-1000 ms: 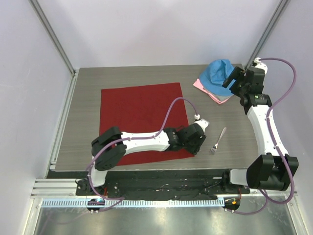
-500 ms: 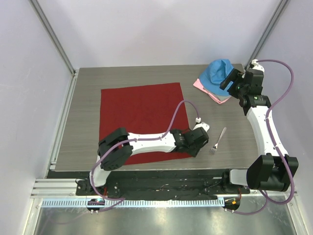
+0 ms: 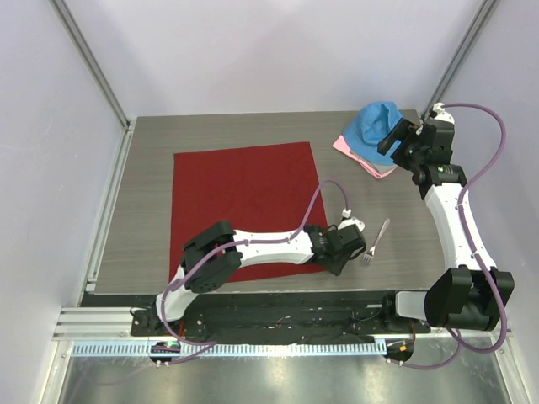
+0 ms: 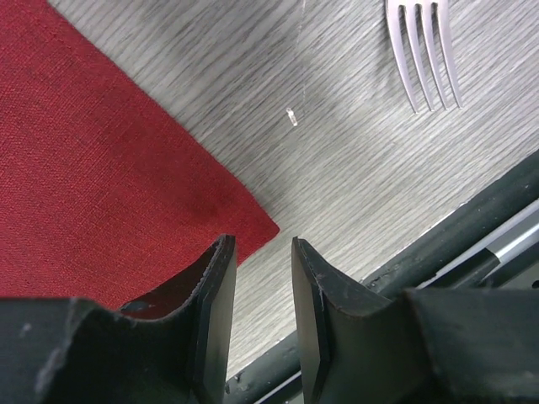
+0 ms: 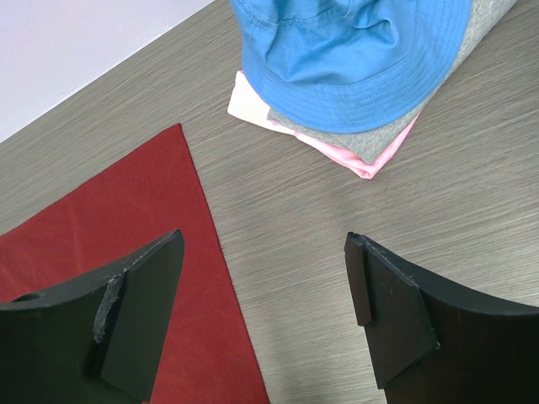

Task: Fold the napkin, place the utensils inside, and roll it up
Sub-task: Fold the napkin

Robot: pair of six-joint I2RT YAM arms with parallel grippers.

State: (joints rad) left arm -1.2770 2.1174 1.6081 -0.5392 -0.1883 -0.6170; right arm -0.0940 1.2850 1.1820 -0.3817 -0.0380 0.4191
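**Work surface.** The large dark red square cloth napkin (image 3: 244, 202) lies flat and unfolded on the grey wood-grain table (image 3: 143, 168). The small silver metal fork (image 3: 376, 241) lies on bare table to the right of the napkin and does not touch it. Its tines point toward the near edge.

**Left arm.** The left gripper (image 3: 341, 254) sits low at the napkin's near right corner, with the fork just beside it on its right.
- In the left wrist view, the left gripper (image 4: 263, 244) shows its jaws set close together with a narrow gap between them.
- Only table surface shows through that gap. No cloth is pinched.
- The corner of the napkin (image 4: 101, 168) ends just ahead of the gap. The red cloth runs alongside the left finger (image 4: 215, 295).
- The tines of the fork (image 4: 424, 50) lie farther ahead and to the right, apart from both fingers.

**Right arm.** The right gripper (image 3: 396, 139) is at the far right of the table, beside a bright blue fabric hat (image 3: 377, 126) that rests on folded pale pink cloth (image 3: 344, 145).
- In the right wrist view, the right gripper (image 5: 265, 244) has its jaws spread wide and holds nothing.
- Bare table and part of the napkin lie between the fingers.
- The far right corner of the napkin (image 5: 126, 227) lies near the left finger. The hat (image 5: 354, 50) lies ahead.
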